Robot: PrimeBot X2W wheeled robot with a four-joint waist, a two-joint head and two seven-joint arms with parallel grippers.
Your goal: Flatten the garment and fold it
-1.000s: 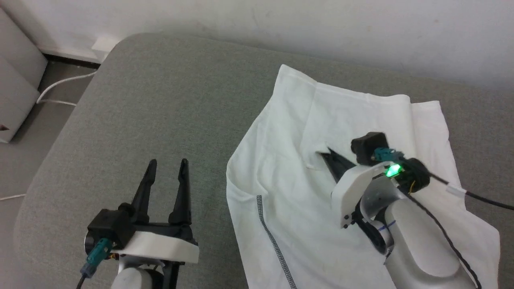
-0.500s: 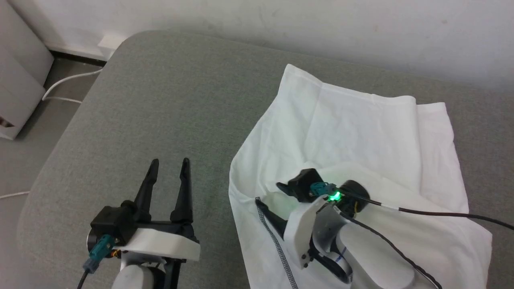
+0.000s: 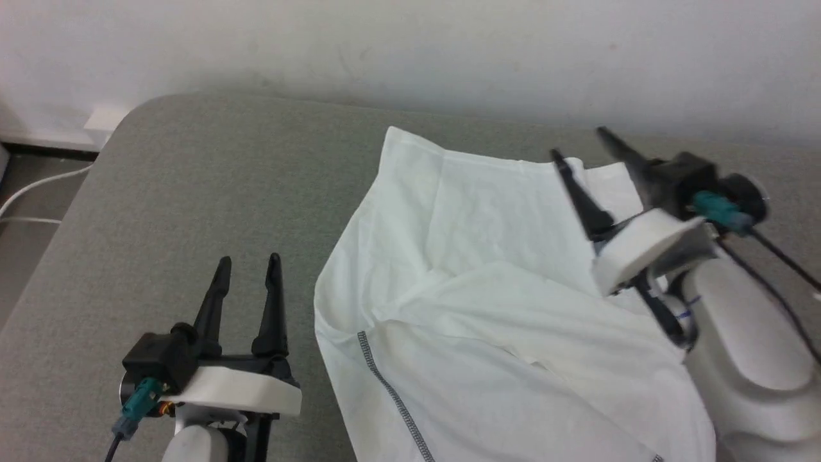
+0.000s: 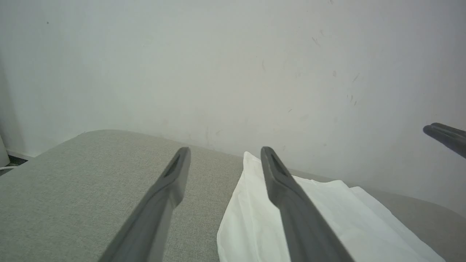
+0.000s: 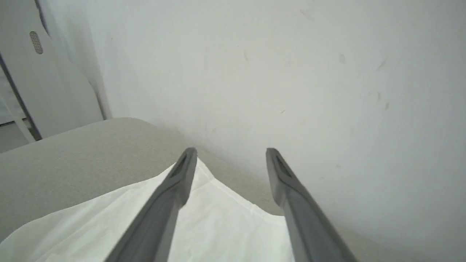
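The white garment lies on the grey cushioned surface, partly folded over itself, with a dark zigzag seam near its front left. My right gripper is open and raised above the garment's far right edge, holding nothing. My left gripper is open over bare cushion, left of the garment. In the left wrist view the garment spreads to the right of my left gripper. In the right wrist view the garment lies under my right gripper.
A white wall runs close behind the cushion's far edge. At the far left the floor drops away, with a white cable on it. A pale panel stands beside the wall in the right wrist view.
The right gripper pulled a flap of garment toward the front left, let go, opened, and rose to the far right. The head camera shifted. The left gripper stayed put.
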